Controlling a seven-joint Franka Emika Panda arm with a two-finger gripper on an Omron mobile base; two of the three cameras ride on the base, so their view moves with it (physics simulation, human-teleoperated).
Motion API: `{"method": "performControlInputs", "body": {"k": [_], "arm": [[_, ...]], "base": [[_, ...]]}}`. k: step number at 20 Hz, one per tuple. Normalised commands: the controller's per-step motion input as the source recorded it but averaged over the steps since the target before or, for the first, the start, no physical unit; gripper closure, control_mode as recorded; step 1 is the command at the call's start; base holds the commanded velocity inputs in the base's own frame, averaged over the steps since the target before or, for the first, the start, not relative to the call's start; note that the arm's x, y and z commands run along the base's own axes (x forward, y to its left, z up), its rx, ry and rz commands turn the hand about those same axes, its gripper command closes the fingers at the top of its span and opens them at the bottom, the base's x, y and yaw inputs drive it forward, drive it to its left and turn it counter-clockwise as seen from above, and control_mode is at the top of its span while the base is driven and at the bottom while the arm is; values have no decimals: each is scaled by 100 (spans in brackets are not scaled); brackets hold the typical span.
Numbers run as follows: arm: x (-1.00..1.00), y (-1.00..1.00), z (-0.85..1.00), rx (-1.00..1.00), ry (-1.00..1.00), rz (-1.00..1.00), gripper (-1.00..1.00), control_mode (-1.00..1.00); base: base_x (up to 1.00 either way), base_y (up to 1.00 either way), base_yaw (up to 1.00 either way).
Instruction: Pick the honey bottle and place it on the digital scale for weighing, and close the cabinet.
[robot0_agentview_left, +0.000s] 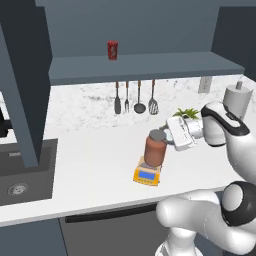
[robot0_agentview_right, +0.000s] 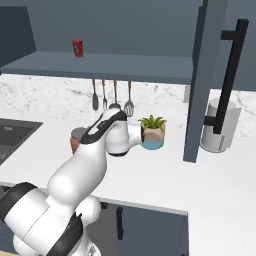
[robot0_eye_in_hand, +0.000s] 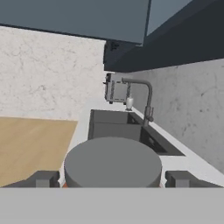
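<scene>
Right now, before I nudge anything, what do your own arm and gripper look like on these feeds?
The arm is glossy white with rounded, bulbous links and dark, near-black bands at the joints. A boxy white hand carries the gripper. In the hand view, its two fingertips are small, dark grey and blocky. I can see no cables.

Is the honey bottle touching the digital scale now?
Touching. In the left base view the honey bottle stands upright on the grey plate of the digital scale, with no gap under its base.
</scene>
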Motion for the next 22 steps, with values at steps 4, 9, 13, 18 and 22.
{"method": "performControlInputs", "body": {"k": [4, 9, 13, 18, 22], "arm": [[11, 0, -23, 0, 0, 0, 100, -100], [12, 0, -19, 0, 0, 0, 100, -100], [20, 1, -10, 0, 0, 0, 100, -100], [19, 0, -16, 0, 0, 0, 100, -100], [17, 2, -18, 0, 0, 0, 100, -100]], "base": [[0, 0, 0], [0, 0, 0], [0, 0, 0], [0, 0, 0], [0, 0, 0]]}}
